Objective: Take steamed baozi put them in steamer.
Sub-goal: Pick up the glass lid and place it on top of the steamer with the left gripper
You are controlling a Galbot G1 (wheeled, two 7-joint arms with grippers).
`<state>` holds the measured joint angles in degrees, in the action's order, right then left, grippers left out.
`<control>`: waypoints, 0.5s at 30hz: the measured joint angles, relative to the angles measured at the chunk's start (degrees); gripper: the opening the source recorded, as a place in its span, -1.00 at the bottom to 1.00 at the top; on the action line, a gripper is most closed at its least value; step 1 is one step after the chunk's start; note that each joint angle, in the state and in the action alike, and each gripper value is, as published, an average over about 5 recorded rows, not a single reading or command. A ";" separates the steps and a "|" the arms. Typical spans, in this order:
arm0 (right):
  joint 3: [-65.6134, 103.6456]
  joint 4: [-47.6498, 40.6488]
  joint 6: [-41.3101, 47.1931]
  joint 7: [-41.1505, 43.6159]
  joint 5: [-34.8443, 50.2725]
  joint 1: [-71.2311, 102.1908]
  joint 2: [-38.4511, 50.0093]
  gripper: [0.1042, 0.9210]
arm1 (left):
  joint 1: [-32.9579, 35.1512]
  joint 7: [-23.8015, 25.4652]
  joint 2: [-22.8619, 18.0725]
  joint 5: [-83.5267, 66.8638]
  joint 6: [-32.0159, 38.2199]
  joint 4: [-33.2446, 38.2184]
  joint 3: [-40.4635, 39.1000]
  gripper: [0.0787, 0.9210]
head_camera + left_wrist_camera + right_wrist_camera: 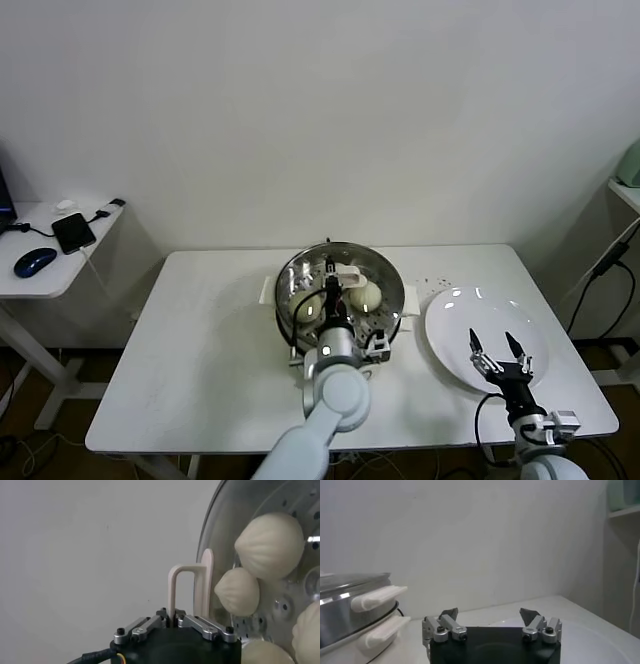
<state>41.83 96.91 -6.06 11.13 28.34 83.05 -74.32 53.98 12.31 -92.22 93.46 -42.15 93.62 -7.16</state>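
A white rectangular worktop (pixel 210 350) stands against a plain pale wall. To the robot's left a smaller white side table (pixel 40 270) carries a blue computer mouse (pixel 34 261) and a dark phone (pixel 73 232) with a cable. To the right, a black cable hangs beside a shelf edge.

One steamer (pixel 392 285), a shiny steel pot on a white base with side handles, sits at the middle of the worktop. One glass lid (pixel 216 540) with a cream loop handle (pixel 187 587) lies level on the pot's rim. The left pincer (pixel 331 312) is closed tight on that handle, above the pot's middle.

Through the lid the left wrist view shows four steamed baozi (pixel 270 545), pale and pleated, lying on the perforated tray inside the steamer; the head view shows only two of them clearly.

One flat white plate (pixel 450 330) lies just right of the steamer. The right pincer (pixel 497 350) hovers over the plate, its fingers spread wide and holding nothing.

No brand, label or writing can be read anywhere.
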 measured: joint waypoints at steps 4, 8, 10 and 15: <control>-0.02 -0.07 -0.03 0.01 0.00 -0.04 0.00 0.76 | 0.21 -0.01 0.00 0.12 0.01 0.02 0.08 -0.80; -0.02 -0.09 -0.03 0.02 0.00 -0.13 0.01 0.76 | 0.64 0.10 -0.01 0.16 0.00 0.35 0.13 -0.77; -0.02 -0.11 -0.04 0.02 0.00 -0.16 0.01 0.76 | 0.97 0.40 -0.01 0.14 -0.01 0.75 0.09 -0.68; 0.08 -0.19 -0.04 0.02 0.02 -0.27 -0.09 0.76 | 2.16 1.63 0.00 0.09 1.03 2.53 -0.47 -0.33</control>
<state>41.91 96.73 -6.11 11.15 28.36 82.78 -74.40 56.14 13.94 -92.22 93.55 -41.12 96.15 -7.63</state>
